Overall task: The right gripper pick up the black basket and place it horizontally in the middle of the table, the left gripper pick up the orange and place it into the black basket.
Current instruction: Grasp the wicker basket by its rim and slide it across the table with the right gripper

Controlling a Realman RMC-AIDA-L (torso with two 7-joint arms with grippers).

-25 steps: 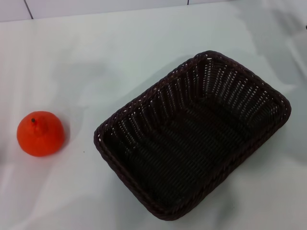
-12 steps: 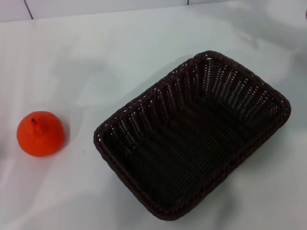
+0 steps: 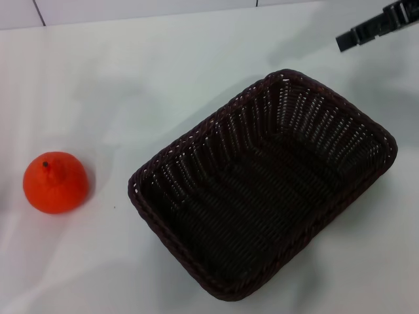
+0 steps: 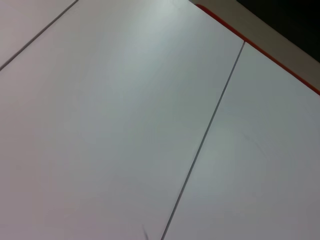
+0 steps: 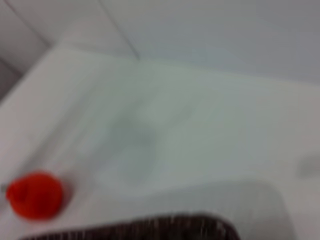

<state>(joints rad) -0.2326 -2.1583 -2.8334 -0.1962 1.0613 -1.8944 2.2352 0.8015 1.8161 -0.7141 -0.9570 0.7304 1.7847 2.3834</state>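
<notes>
The black basket [image 3: 265,183] lies at an angle on the white table [image 3: 131,78], right of the middle; it is empty. Its rim shows in the right wrist view [image 5: 150,225]. The orange [image 3: 55,182] sits on the table at the left, apart from the basket, and also shows in the right wrist view [image 5: 34,195]. My right gripper [image 3: 366,27] enters at the top right corner, above and beyond the basket's far right corner; only a slim black finger shows. My left gripper is out of view.
The table's far edge meets a pale wall [image 3: 131,10] at the back. The left wrist view shows only pale panels with a seam [image 4: 200,145] and a red strip [image 4: 260,50].
My right gripper has come into the head view at the top right corner; it was not visible before. The basket and the orange have not moved.
</notes>
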